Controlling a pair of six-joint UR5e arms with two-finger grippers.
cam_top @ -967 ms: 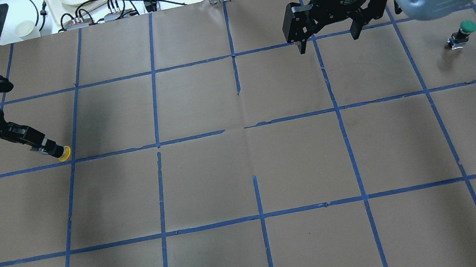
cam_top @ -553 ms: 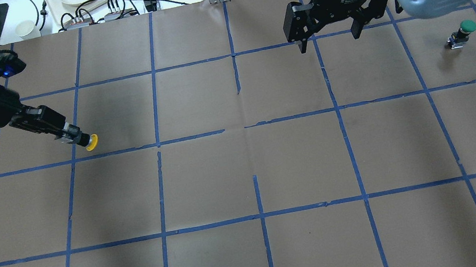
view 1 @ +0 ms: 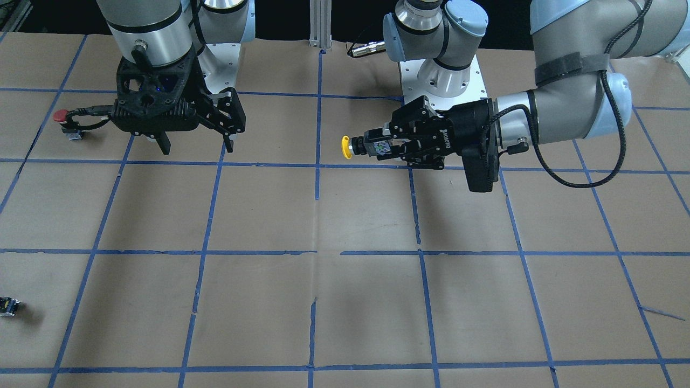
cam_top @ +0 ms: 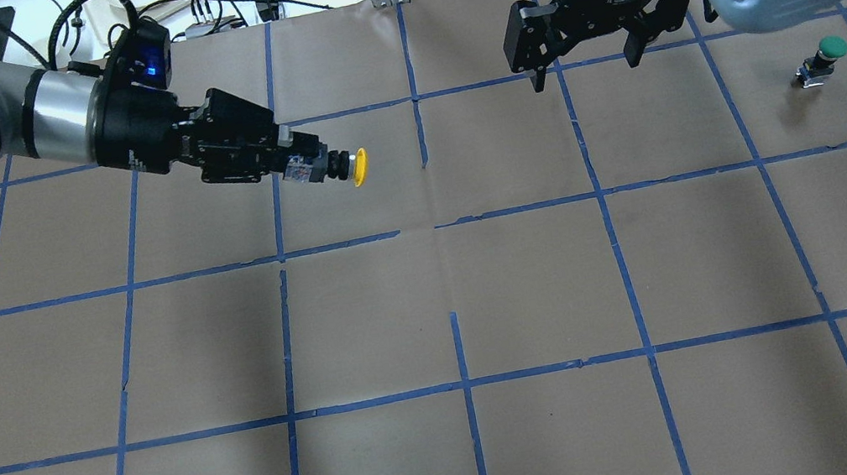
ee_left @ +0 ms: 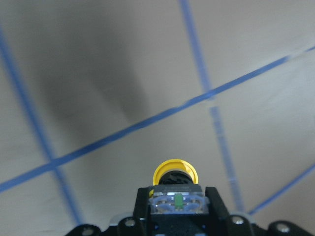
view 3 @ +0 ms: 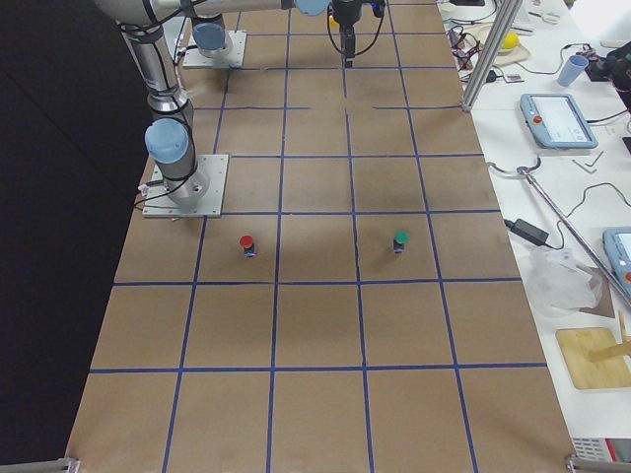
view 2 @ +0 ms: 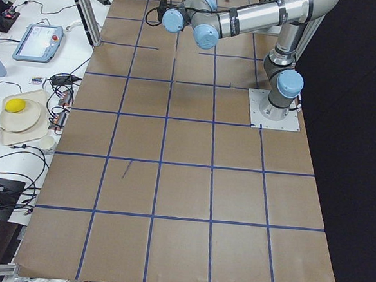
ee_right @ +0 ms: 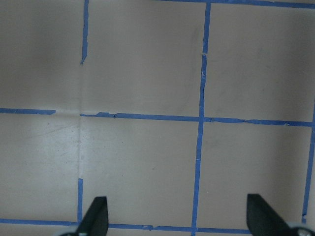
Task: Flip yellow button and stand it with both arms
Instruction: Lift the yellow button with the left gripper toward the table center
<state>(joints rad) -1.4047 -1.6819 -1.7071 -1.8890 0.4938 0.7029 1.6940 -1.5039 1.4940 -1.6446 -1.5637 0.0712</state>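
**Front-facing view:** The left pincer (view 1: 380, 147) is clamping the grey, blocky body of the yellow button (view 1: 351, 146). It is holding the button level above the surface (view 1: 323, 215), with the round cap pointing toward the centre line. The surface is matte brown paper crossed by a grid of blue tape (view 1: 318, 129). The right pincer (view 1: 197, 141) is hanging with its black fingers spread wide and gripping nothing. A red button (view 1: 63, 115) is standing near it, and a green one, its cap out of frame, is standing well apart.

**Overhead view:** The yellow cap is showing edge-on as a thin disc, with a ribbed black collar behind it. A green button (cam_top: 828, 56) is standing upright at the right.

**Side views:** The red and green buttons are standing upright, well apart. The yellow button is too small to make out.

**Left wrist view:** The glossy, clear-faced body is sitting between the two fingers, with the cap beyond it.

**Right wrist view:** Two pointed fingertips are framing bare paper.
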